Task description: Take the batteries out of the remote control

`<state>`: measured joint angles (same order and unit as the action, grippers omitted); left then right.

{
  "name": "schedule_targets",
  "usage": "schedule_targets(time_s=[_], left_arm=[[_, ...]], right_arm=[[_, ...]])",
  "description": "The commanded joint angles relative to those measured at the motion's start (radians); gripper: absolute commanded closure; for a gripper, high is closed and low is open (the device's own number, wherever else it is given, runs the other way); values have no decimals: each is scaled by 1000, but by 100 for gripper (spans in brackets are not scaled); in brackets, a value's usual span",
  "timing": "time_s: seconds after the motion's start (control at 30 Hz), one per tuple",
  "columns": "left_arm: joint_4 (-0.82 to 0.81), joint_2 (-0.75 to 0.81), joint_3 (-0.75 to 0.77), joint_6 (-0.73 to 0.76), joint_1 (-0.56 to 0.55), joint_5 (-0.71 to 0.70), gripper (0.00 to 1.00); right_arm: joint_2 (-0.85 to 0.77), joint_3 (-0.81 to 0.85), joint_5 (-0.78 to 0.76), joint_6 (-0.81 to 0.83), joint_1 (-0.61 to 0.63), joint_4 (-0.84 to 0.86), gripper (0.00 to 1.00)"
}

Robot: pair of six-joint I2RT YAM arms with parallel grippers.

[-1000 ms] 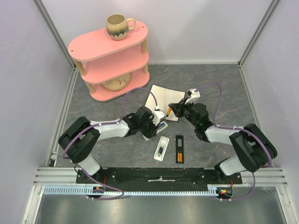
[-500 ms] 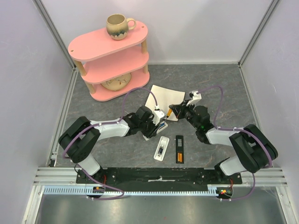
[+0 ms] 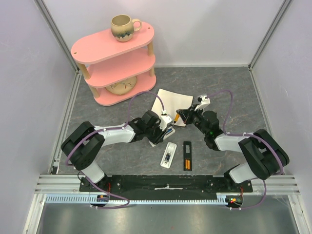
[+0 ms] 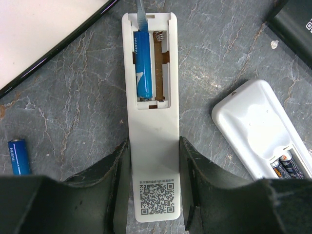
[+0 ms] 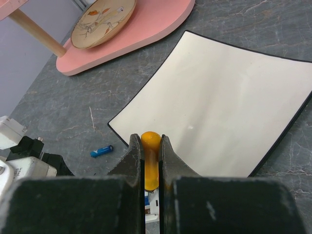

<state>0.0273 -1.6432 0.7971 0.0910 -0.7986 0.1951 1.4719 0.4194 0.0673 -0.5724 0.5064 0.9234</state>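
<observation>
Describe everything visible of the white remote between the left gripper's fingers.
The white remote is a slim plastic bar lying back-up on the grey table. Its battery bay is open: one blue battery in one slot, the other empty. A QR label marks its held end. The left gripper clamps its long sides.

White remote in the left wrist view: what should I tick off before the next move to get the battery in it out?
1. Left gripper clamps the white remote on both sides: ok.
2. Battery compartment uncovered: ok.
3. Right gripper shut on the orange screwdriver: ok.
4. Screwdriver tip reaches the compartment's top edge: ok. Whether it touches the blue battery: cannot tell.
5. Second slot empty: ok. A loose blue battery lies beside the remote.
</observation>
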Motion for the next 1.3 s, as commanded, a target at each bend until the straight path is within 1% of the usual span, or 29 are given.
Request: schedule_targets(time_s=[0.0,0.13,0.2,0.23,0.27,0.33,0.37,0.43,0.47,0.57,0.63,0.7,0.73,0.77,0.8,0.83,0.87,0.97,1.07,1.27], left_arm=[[-33,-66,4,4,-4,37,98],[-33,-64,4,4,-4,38,98],[-33,-66,4,1,-2,37,98],[-33,-67,4,3,-2,37,98],[-33,-67,5,3,-2,37,98],[-33,-66,5,3,-2,37,98],[-33,-67,5,3,-2,37,98],[-33,-66,5,3,-2,37,98],[-33,-67,4,3,-2,37,98],[-33,-66,5,3,-2,38,98],[-33,-67,5,3,-2,37,98],[-33,-66,4,3,-2,37,98],[-33,-64,4,3,-1,38,98],[-33,-64,4,3,-1,38,98],[-33,-63,2,1,-1,38,98],[-33,-64,2,3,-1,38,98],[-33,-64,2,3,-1,40,98],[-33,-64,2,3,-1,40,98],[-33,-64,4,3,-1,41,98],[-33,-69,5,3,-1,41,98]], right_arm=[[19,-18,28,8,6,15,100],[18,-24,57,-17,7,43,100],[27,-28,97,-52,9,93,100],[33,-40,114,-67,9,126,100],[42,-45,152,-85,9,196,100],[77,-60,183,-159,9,273,100],[91,-60,210,-187,9,345,100],[137,-60,238,-249,9,408,100],[149,-64,247,-268,7,469,100],[173,-64,266,-300,9,514,100],[144,-64,237,-264,9,482,100],[90,-45,210,-216,9,372,100],[67,-38,169,-195,9,324,100],[48,-31,148,-141,9,242,100],[12,-15,122,-120,11,206,100],[-2,-5,79,-94,9,169,100],[-11,7,62,-54,7,94,100],[-44,42,-1,11,9,-12,100],[-61,55,-46,61,9,-61,100],[-62,71,-61,115,9,-110,100]])
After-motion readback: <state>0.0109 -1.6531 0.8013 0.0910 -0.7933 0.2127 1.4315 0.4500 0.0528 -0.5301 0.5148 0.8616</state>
